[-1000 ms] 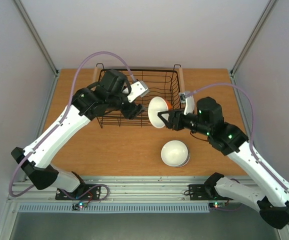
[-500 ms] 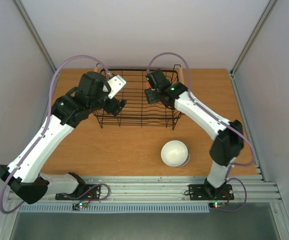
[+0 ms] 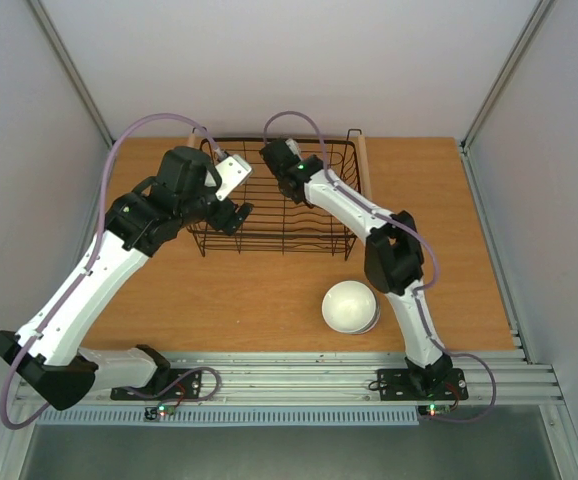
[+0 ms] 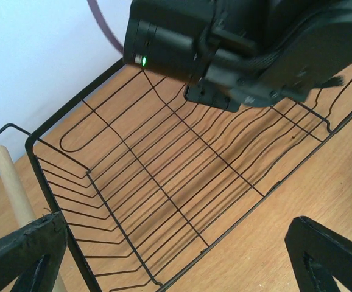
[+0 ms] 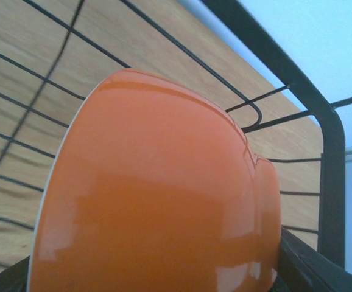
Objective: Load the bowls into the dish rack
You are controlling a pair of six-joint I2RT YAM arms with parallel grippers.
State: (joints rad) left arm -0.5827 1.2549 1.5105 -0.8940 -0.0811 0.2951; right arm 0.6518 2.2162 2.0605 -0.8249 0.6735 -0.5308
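dish rack (image 3: 279,245): light wire on a smooth table (image 3: 219,300); a shove from either arm can slide it.
right arm (image 3: 354,210): reaches over the rack's right wall toward its far wall; dipping lower can snag the forearm on the top wire.
left gripper (image 3: 235,214): jaws spread wide, empty, high above the rack's left part; moving inward risks striking the right arm.
stack of bowls (image 3: 350,305): on the table, apart from the rack's near-right corner; nested bowls may lift together.
right gripper (image 5: 158,277): closed on the orange bowl (image 5: 158,201).
orange bowl: inside the rack by its far wall, tilted on edge; whether it touches the floor wires I cannot tell. Released too high, it may roll, tip or chip.
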